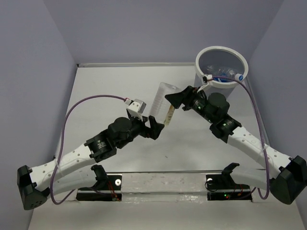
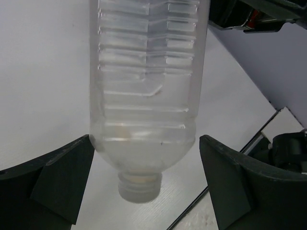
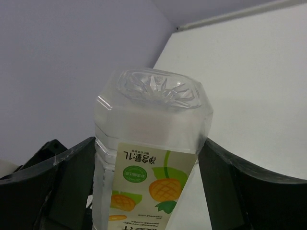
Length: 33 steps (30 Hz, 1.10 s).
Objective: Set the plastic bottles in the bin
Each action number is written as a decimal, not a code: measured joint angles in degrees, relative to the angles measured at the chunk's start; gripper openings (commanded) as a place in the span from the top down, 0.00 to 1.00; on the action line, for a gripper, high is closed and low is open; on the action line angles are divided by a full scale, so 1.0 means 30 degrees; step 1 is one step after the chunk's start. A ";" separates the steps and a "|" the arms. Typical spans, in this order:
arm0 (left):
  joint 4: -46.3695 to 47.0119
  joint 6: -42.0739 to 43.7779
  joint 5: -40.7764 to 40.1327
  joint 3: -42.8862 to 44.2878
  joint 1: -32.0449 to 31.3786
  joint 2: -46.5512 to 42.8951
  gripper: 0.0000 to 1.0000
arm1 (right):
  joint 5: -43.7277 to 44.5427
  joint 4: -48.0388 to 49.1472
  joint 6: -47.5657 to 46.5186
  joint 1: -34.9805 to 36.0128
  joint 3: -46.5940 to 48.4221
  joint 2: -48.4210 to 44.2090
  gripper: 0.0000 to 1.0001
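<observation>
Clear ribbed bottle (image 3: 153, 120), cream label (image 3: 141, 179) with yellow fruit and green leaves; grey bin (image 1: 222, 47), white rim

I see the large bottle (image 1: 161, 98) over the middle of the table (image 1: 110, 81), left gripper (image 1: 152, 123) at its near end, right gripper (image 1: 176, 99) at its right side, bin (image 1: 221, 47) in the far right corner behind the right gripper, small bottles (image 1: 223, 73) lying inside it.
</observation>
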 measured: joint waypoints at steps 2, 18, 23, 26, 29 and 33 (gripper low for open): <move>-0.0721 0.0000 -0.0386 0.0882 0.0000 -0.0831 0.01 | 0.0867 -0.0175 -0.0860 -0.0007 0.1341 -0.0102 0.83; -0.4772 0.0648 -0.4437 0.1443 -0.0102 -0.5355 0.01 | 0.7599 -0.2266 -0.9267 -0.6696 1.3457 0.3497 0.85; -0.5377 0.0962 -0.4903 0.1100 -0.0102 -0.5129 0.01 | 0.9129 -0.2025 -1.1650 -0.7927 1.4921 0.5938 0.85; -0.5421 0.1122 -0.5064 0.1078 -0.0102 -0.5122 0.01 | 0.9471 -0.1654 -1.2371 -0.8342 1.4061 0.6681 0.84; -0.5442 0.1275 -0.5238 0.1071 -0.0102 -0.5180 0.01 | 0.9544 -0.0984 -1.3107 -0.8663 1.2764 0.7366 0.84; -0.5442 0.1370 -0.5384 0.1049 -0.0095 -0.5173 0.01 | 0.9369 0.0568 -1.3908 -0.8779 1.1125 0.8306 0.80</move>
